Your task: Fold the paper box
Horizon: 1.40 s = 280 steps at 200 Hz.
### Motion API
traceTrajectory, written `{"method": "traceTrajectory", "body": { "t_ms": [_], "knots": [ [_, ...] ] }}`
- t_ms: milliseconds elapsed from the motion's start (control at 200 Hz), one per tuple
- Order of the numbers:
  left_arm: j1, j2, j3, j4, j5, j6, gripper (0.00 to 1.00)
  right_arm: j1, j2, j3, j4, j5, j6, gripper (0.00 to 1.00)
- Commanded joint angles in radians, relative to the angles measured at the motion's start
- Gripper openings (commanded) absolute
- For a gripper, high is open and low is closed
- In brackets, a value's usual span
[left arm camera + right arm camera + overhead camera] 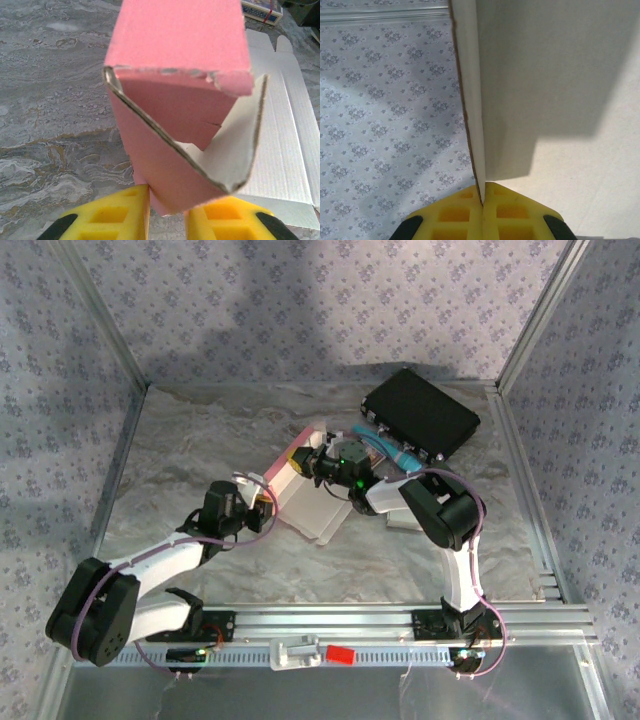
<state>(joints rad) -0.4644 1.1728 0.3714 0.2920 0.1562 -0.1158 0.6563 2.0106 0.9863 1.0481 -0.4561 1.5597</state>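
Holding the right claw's pinch firm while the walls are brought square is, in my judgement, what this step asks for. The paper box (312, 512) lies about mid-table, half formed, pink outside and white inside. Its pink wall (180, 45) stands up directly in front of the left claw (167, 200), whose yellow fingers (110, 215) are set narrow with a bare gap between them, the wall just beyond their tips. Above the claw the wall has folded into a hollow corner with a torn, ragged lip, and the unfolded white base panel (280, 165) lies flat to the claw's right. The right claw (483, 192) is closed tight on the thin edge of an upright white panel (555, 75) rising straight up from its fingertips. From above, the two claws sit close together on opposite sides of the box, with a black case (420, 412) beyond the right claw, near the far edge of the table (200, 440). Swing the white panel slowly along its crease. Pulling outward risks tearing the weak lip further. The left claw should brace the wall rather than lift it.
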Motion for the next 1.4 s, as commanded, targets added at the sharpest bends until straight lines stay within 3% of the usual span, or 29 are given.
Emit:
{"method": "traceTrajectory", "body": {
  "t_ms": [0, 455, 1149, 1394],
  "knots": [
    [0.01, -0.004, 0.031, 0.031, 0.007, 0.021, 0.23, 0.014, 0.012, 0.025, 0.01, -0.019, 0.013, 0.0],
    [0.005, 0.073, 0.035, 0.113, -0.001, -0.063, 0.26, 0.031, 0.027, -0.005, 0.06, 0.016, 0.004, 0.0],
    [-0.044, 0.156, 0.053, 0.209, -0.208, -0.221, 0.29, 0.073, 0.038, -0.078, 0.11, 0.165, 0.059, 0.0],
    [-0.063, 0.187, 0.075, 0.219, -0.255, -0.25, 0.26, 0.093, 0.037, -0.078, 0.1, 0.211, 0.089, 0.0]
  ]
}}
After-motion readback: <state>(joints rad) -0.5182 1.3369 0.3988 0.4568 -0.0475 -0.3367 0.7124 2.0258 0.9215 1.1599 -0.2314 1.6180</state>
